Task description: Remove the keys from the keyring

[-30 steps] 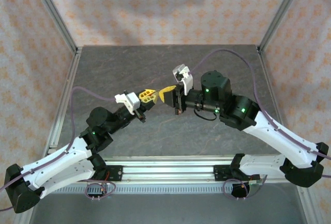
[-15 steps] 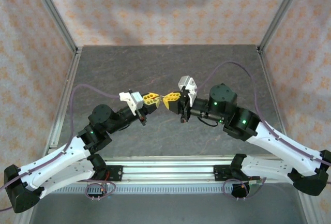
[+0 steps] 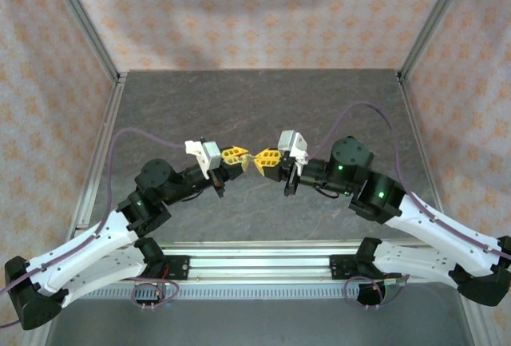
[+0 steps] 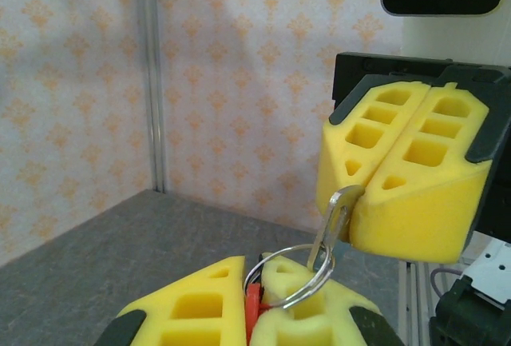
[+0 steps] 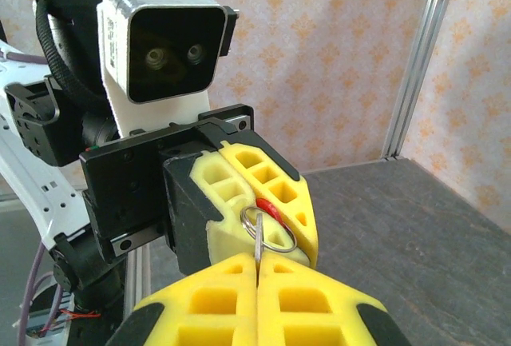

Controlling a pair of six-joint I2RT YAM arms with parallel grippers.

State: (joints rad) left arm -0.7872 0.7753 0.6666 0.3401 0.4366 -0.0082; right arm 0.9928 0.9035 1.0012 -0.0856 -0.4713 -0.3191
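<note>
Desk: the dark desk lies below the work, and no freed key is seen laid on it.
Arms: the left arm and right arm are raised off the desk and brought tip to tip over its middle.
Left end effector: the left end effector is closed, with the ring and a red piece clamped between its yellow pads.
Right end effector: the right end effector is closed on the key, which is pinched at the seam of its pads.
Ring: the ring is held in the air between the two tips. It is partly buried in the left pads, with its free loop turned toward the right end effector.
Key: one silver key is seen, and its exposed end is threaded on the ring.
Red piece: the red piece is gripped beside the ring. Whether it is a second key or a tag cannot be told.
Done: both grips are judged to be established, with ring and key taken by separate tips.
Left: no key is judged to be removed yet. The key has to be worked round the coil and off its end, and the red piece after it if that proves to be a key.
Stage: the task is judged to be early, at the start of the first separation.
</note>
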